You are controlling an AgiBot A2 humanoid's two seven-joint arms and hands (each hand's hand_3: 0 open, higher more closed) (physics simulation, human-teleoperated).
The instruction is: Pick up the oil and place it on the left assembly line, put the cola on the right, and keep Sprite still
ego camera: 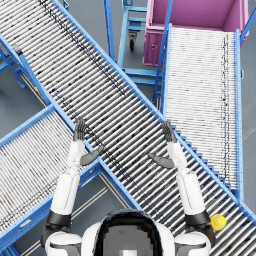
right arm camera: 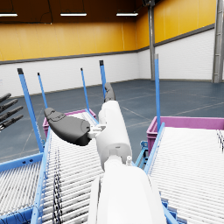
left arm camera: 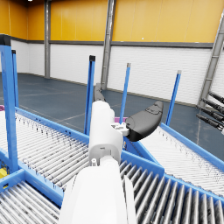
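Head view: oil point(ego camera: 217, 221) shows only as a small round yellow top with a darker centre, seen from straight above; the body and any label can't be made out. It sits on the rollers of the central conveyor point(ego camera: 115, 100), at the robot's near end, close to that conveyor's blue right rail and just beside the dark elbow band of the right arm, on its outer side; can't tell whether it touches the arm. Right hand point(ego camera: 167, 147) is well ahead of the oil, further up the same conveyor, fingers straight and apart with the thumb stuck out toward the middle, holding nothing. Left hand point(ego camera: 82, 145) mirrors it on the other side, over the central conveyor's left rail, fingers spread, thumb pointing inward, also empty, and well apart from the oil with the whole right arm between them. Both palms face each other across the rollers. Wrist views agree: each shows its own dark hand flat and wide with nothing in it, and the other hand's fingertips at the frame edge. Left assembly line point(ego camera: 25, 160) branches off beside the left arm; right assembly line point(ego camera: 200, 90) runs alongside beyond the right hand, up to a pink bin point(ego camera: 200, 12). Floor is dark grey; walls behind are white and yellow.
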